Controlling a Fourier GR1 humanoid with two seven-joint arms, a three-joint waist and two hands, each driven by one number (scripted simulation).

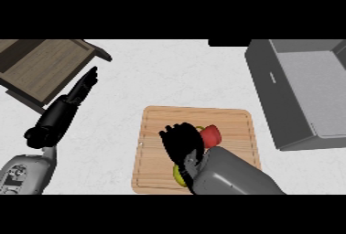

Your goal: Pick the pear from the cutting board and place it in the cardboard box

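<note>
A wooden cutting board (233, 119) lies in the middle of the counter. My right hand (181, 142) hovers over it palm down with fingers stretched away from me, curled round nothing that I can see. A red fruit (211, 135) with a yellow-green sliver at its top edge sits against the hand's right side. Another yellow-green piece (179, 176) peeks out from under the wrist, mostly hidden. I cannot tell which of them is the pear. The grey open box (270, 87) stands at the right. My left hand (79, 91) rests open at the left, fingers straight.
A wooden crate (40, 68) stands at the back left corner, just beyond the left hand's fingertips. White counter (175, 73) lies between the board, the crate and the box.
</note>
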